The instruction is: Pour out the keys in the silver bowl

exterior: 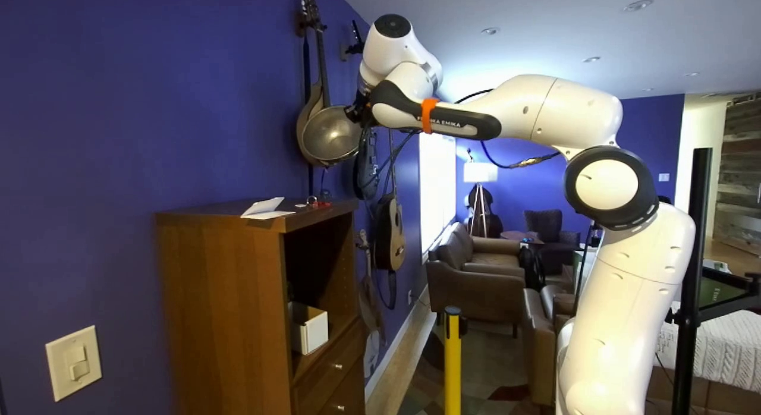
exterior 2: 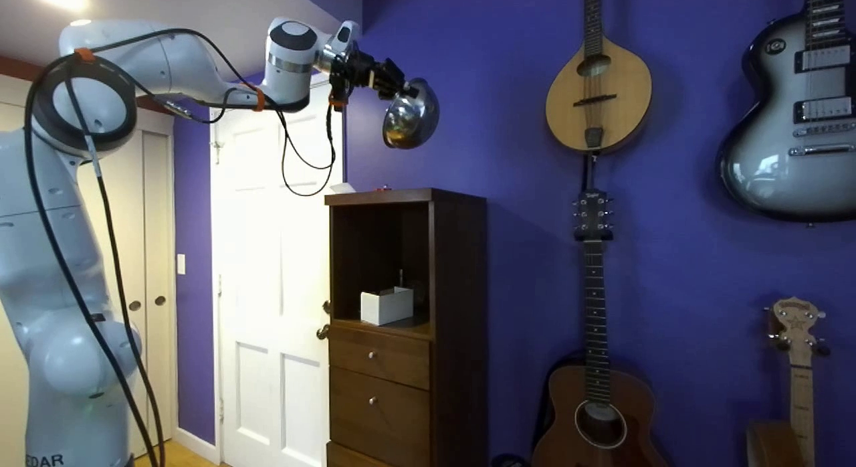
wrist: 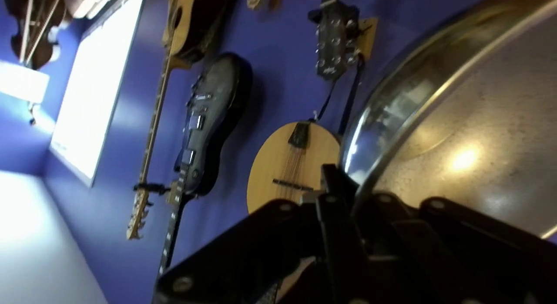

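My gripper (exterior: 357, 113) is shut on the rim of the silver bowl (exterior: 333, 135) and holds it in the air above the cabinet. In both exterior views the gripper (exterior 2: 405, 87) is at the bowl's upper edge, and the bowl (exterior 2: 409, 118) is tipped steeply on its side. In the wrist view the bowl (wrist: 491, 143) fills the right side, its rim between the fingers (wrist: 356, 204). The visible part of its inside shows no keys. A small red item with a metal ring, likely the keys (exterior: 319, 203), lies on the cabinet top below the bowl.
The wooden cabinet (exterior: 223, 296) stands against the purple wall. A folded white sheet (exterior: 264, 209) lies on its top near the edge. A white box (exterior 2: 386, 306) sits in its open shelf. Guitars and a mandolin (exterior 2: 598, 99) hang on the wall beside it. A yellow post (exterior: 453, 361) stands nearby.
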`<state>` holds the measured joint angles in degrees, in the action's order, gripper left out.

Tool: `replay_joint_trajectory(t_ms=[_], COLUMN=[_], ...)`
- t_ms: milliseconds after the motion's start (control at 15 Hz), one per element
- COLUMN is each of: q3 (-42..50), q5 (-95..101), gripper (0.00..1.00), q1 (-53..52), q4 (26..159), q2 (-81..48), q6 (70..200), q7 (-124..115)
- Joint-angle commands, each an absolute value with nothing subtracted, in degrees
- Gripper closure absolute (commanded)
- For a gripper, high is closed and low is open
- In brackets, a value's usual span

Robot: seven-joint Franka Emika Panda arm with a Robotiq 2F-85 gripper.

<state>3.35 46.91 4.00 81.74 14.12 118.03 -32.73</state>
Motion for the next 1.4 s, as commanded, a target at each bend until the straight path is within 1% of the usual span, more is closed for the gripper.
replay_joint_trajectory(t_ms=[0,400,533,600,667,733,933,1333], q3=[2.8,3.1,5.2,3.4,3.8,3.7,2.5,3.4], q5=[33.6,13.5,7.3,12.8,10.8,10.3,14.0,17.4], gripper=[0.99,0.99,0.99,0.94,0.94,0.99,0.99,0.99], q1=[4.0,4.2,2.8,3.7,3.5,3.6,4.7,5.2], q4=[74.0,65.7,66.5,69.5,69.3,69.8,69.2,65.2], q2=[13.0,11.0,12.0,12.9,12.9,12.9,10.1,3.0], q6=[109.0,96.0,93.5,96.0,95.1,95.0,95.7,93.4], q7=[-28.2,-27.2,-26.9,-28.2,-28.0,-29.2,-36.6,-50.5])
